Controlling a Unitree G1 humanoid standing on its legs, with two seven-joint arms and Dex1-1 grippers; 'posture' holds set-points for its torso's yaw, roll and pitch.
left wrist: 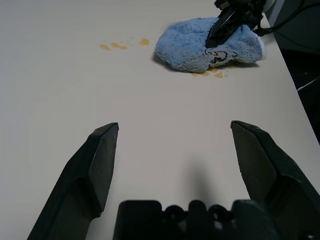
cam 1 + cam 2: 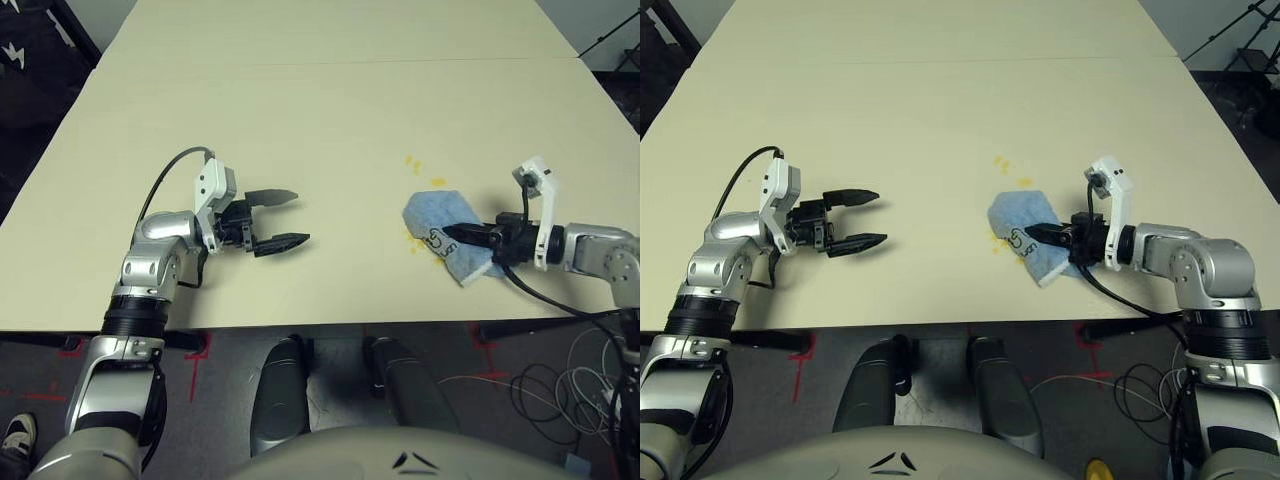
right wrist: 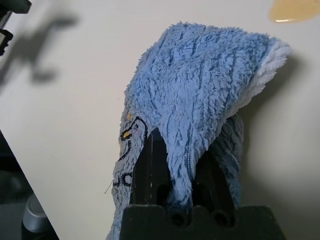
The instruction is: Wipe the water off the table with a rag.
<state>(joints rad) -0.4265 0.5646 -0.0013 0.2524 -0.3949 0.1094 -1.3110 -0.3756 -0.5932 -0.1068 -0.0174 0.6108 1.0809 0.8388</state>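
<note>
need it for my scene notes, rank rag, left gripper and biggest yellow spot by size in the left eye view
1. rag and left gripper: too close to rank between them
2. biggest yellow spot, clearly smallest

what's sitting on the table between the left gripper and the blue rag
Just bare table: in the left eye view, nothing lies between the left gripper and the rag.

Cream table [image 2: 300, 120] bearing blue rag [image 2: 442, 222], yellow water [image 2: 438, 182].
</note>
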